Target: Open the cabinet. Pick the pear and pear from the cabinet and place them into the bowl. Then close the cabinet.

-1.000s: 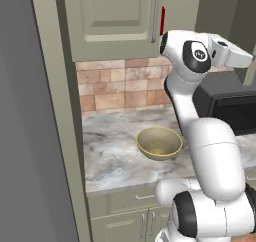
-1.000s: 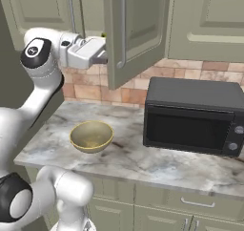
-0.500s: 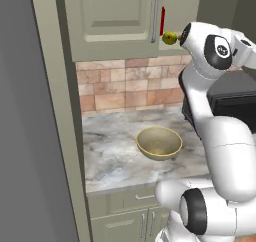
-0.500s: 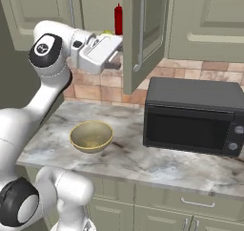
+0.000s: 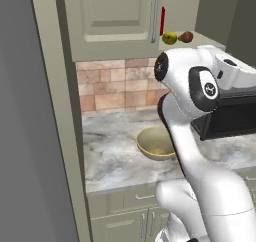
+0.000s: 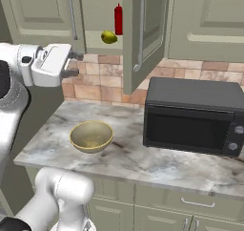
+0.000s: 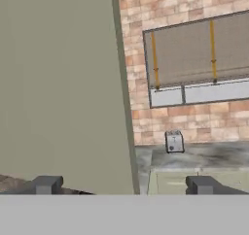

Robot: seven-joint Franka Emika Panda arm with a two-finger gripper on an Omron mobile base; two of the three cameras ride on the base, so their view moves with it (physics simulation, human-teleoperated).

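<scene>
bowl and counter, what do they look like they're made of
The bowl looks like glazed ceramic or dull metal: smooth golden-tan with a soft sheen and a thin rim. The counter looks like polished marble: pale grey with darker veins.

— What sits on the counter [image 6: 143, 161]?

— The bowl [image 6: 91, 136] toward the left, the microwave [image 6: 195, 115] to its right, well apart from it. Behind both runs the brick wall [image 6: 100, 82].

— And above?

— The cabinet [image 6: 43, 13] hangs over the bowl's end of the counter. Its right door [image 6: 143, 29] stands swung out, above the microwave's left edge. On the shelf inside lies a pear [image 6: 109, 37], with a bottle [image 6: 118, 19] upright just behind it to the right.

— The second pear?

— From the left base camera, another fruit [image 5: 185, 36] lies just right of the pear (whether it is a pear I cannot tell).

— The gripper [image 6: 72, 64]?

— Left of the open door, below the shelf, above the bowl.
</scene>
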